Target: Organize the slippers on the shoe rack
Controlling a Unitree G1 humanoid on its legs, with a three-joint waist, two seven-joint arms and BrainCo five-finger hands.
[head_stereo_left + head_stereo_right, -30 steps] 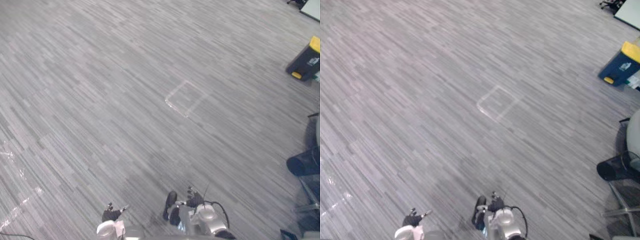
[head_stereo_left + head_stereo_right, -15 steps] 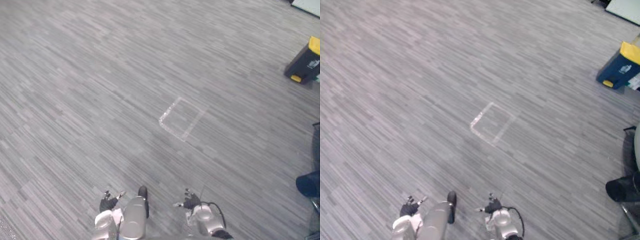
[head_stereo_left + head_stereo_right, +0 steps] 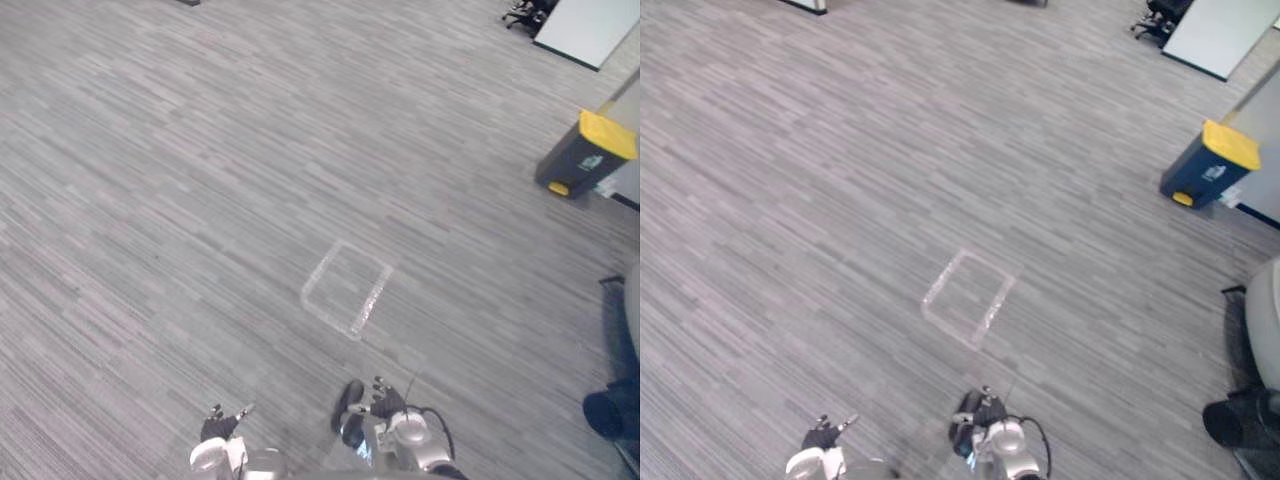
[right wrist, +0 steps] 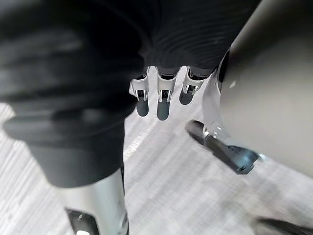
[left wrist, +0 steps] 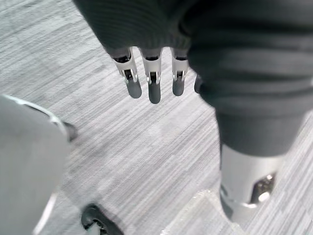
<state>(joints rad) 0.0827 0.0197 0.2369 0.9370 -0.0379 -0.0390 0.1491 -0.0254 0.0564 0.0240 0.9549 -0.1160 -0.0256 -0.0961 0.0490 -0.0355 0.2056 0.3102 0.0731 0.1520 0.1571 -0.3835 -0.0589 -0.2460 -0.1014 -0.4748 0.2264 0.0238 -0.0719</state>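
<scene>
The left hand [image 5: 153,90] hangs open, its silver, dark-tipped fingers straight and empty above grey carpet [image 3: 180,200] woven in thin streaky planks. The right hand [image 4: 163,104] is relaxed too, holding nothing. A square outline of glossy clear tape [image 3: 347,288] lies near, ahead of the right hand. A boxy dark bin [image 3: 583,153] with a yellow lid stands well beyond it, off to the right.

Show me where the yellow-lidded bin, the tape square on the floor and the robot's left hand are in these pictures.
yellow-lidded bin [image 3: 577,160]: left eye view, on its dark body.
tape square [image 3: 371,299]: left eye view, on its right strip.
left hand [image 5: 153,90]: left wrist view, on a finger.
</scene>
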